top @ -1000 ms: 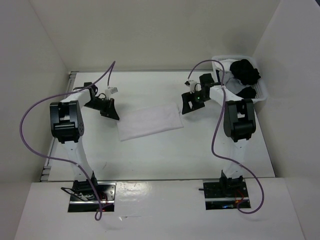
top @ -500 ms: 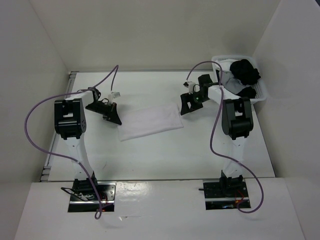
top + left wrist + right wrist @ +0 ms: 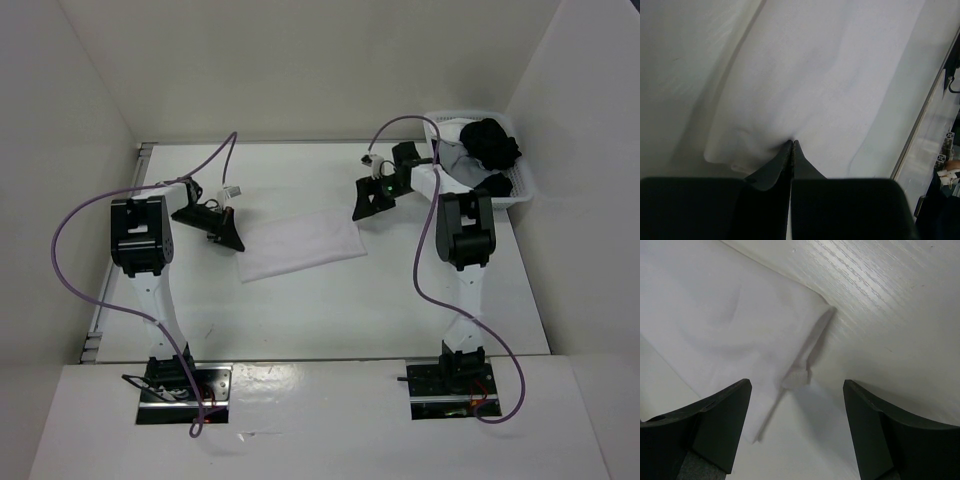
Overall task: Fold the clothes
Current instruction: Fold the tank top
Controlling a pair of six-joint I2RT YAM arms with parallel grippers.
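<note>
White table (image 3: 300, 310), left fingers (image 3: 776, 169) pinching garment (image 3: 815, 75) edge, right fingers (image 3: 715, 425) spread above it

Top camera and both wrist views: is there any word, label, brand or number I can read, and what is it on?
None can be read in any view.
white garment: plain, no print or tag showing.
white basket: no label visible.
Arms and cables: any markings are too small to make out.
</note>
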